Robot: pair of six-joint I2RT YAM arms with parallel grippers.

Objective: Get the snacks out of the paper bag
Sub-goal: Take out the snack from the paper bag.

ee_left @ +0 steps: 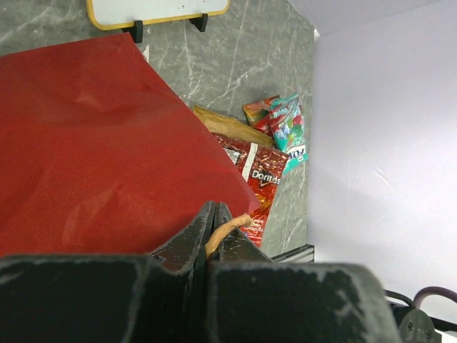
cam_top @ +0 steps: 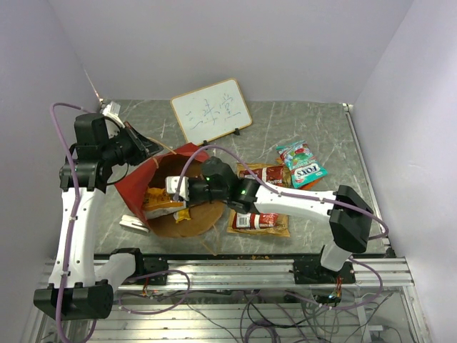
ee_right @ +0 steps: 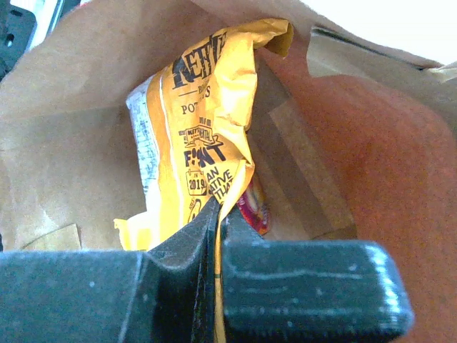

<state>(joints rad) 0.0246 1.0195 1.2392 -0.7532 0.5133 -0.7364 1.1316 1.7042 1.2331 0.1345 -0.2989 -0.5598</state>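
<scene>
Yellow packet (ee_right: pixel 207 143) sits inside the paper bag (cam_top: pixel 136 182), centre-left in the top view. The bag is tipped over on the table (cam_top: pixel 314 121) w/ its brown inside showing and its mouth facing lower right. At least one more packet shows behind the yellow one, red-ish, too hidden to name. Right gripper (ee_right: pixel 218 214) reaches into the mouth, jaws pressed together on the yellow packet's lower edge, foil pinched btwn them, prob. so it can be drawn straight out. Left gripper (ee_left: pixel 213 229) is at the bag's upper-left side, jaws shut on the thin rope handle (ee_left: pixel 228 225). Judging by that, it's anchoring the bag and keeping the mouth propped so the bag doesn't drag along w/ the pull. Right of the bag, already out: teal packet (cam_top: pixel 303 163) toward centre-right, and a red Doritos packet (ee_left: pixel 260 182) just beside it. So task is partly done, yellow one is the step in hand. White board (cam_top: pixel 211 110) stands at upper centre, apart from the bag and not involved.
</scene>
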